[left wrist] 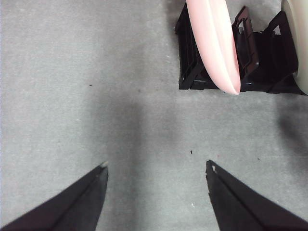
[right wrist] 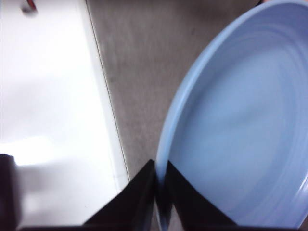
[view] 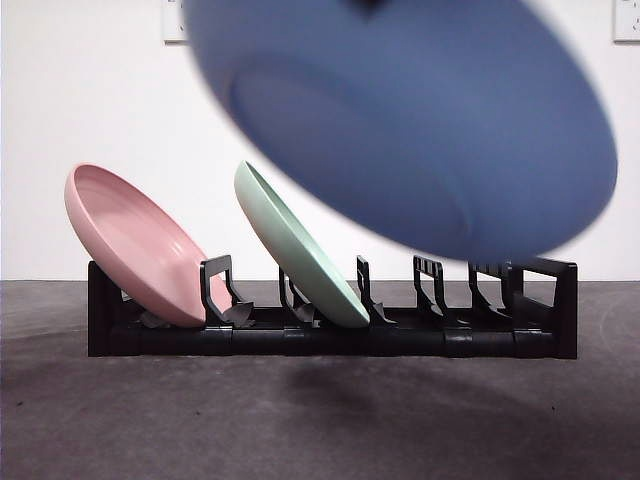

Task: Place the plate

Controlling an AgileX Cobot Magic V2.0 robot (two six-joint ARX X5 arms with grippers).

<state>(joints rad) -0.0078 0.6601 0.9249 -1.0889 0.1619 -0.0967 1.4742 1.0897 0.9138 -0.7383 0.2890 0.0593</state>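
A large blue plate (view: 420, 120) hangs tilted in the air, close to the front camera, above the right half of the black dish rack (view: 330, 335). My right gripper (right wrist: 160, 178) is shut on the blue plate's (right wrist: 240, 134) rim, one jaw on each side of it. The rack holds a pink plate (view: 130, 245) in its leftmost slot and a pale green plate (view: 300, 250) in a middle slot, both leaning. My left gripper (left wrist: 156, 168) is open over bare table, short of the rack's (left wrist: 260, 57) end where the pink plate (left wrist: 214, 43) stands.
The rack's slots to the right of the green plate, with black dividers (view: 430, 285), hold nothing. A grey table top (view: 300, 420) spreads in front of the rack. A white wall (view: 80, 90) stands behind it.
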